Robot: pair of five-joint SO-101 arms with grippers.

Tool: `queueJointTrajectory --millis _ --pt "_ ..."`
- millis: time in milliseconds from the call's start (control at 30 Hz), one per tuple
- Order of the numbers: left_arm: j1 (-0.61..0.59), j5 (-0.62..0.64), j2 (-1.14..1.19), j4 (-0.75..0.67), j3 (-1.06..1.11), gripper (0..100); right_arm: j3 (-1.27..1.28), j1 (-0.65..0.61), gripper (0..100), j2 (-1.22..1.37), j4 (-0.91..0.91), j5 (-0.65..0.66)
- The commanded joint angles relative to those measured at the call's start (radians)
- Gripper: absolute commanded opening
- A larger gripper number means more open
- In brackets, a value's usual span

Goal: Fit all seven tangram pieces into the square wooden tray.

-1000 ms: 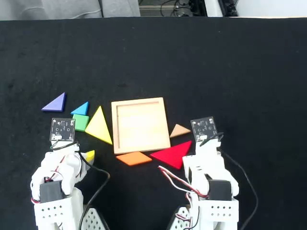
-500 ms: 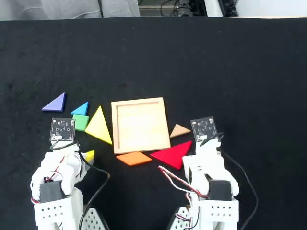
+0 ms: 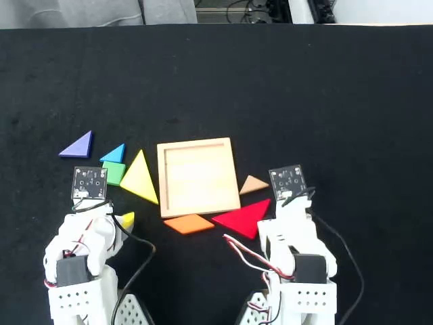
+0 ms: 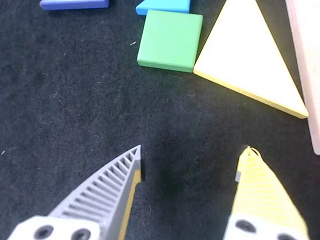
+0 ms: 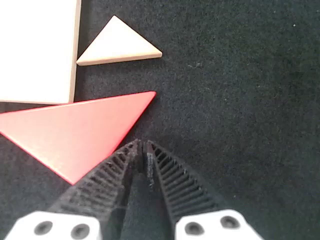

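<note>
Square wooden tray (image 3: 198, 177) sits just below the middle of the overhead frame on a black, fuzzy cloth table (image 3: 270, 88). It is pale unpainted wood with a thin raised rim around a shallow flat recess. Seven flat, smooth-faced pieces lie on the cloth around it, none inside. At the left of the frame a purple triangle (image 3: 79, 146) lies apart from the rest. To its right is a small blue triangle (image 3: 115, 154), with a green square (image 3: 114, 173) just below it. A large yellow triangle (image 3: 140, 177) lies just beside the square, its lower corner close to the tray's left edge. An orange parallelogram (image 3: 189, 223) lies just under the tray's bottom edge. A large red triangle (image 3: 243, 217) lies off the tray's lower right corner. A small tan triangle (image 3: 254, 183) of bare wood lies just beside the tray's right edge. Both arms stand at the bottom of the frame, one in the lower left and one in the lower right. The left gripper (image 4: 192, 150) is released: one grey and one yellow ribbed finger stand spread wide over bare cloth, short of the green square and yellow triangle. The right gripper (image 5: 142, 146) is clenched on nothing, its two black ribbed fingers pressed together over the cloth right beside one edge of the red triangle.
</note>
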Motion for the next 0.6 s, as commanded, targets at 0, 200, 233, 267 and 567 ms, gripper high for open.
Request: queueJointTrajectory --millis 0,200,233,267,567 --pt "0.015 0.003 -0.009 -0.005 0.013 30 -0.002 0.005 2.1 -0.077 0.003 0.006" --pt "0.016 -0.002 -0.011 -0.118 0.012 30 -0.002 0.003 2.2 -0.079 -0.063 0.008" --pt "0.016 -0.002 -0.011 -0.175 0.012 30 -0.002 0.003 2.2 -0.079 -0.115 0.008" --pt "0.016 -0.002 -0.011 -0.233 0.012 30 -0.002 0.003 2.2 -0.079 -0.172 0.008" --pt "0.013 -0.003 -0.003 -0.371 0.012 30 -0.002 -0.089 2.2 -0.07 -0.555 0.008"
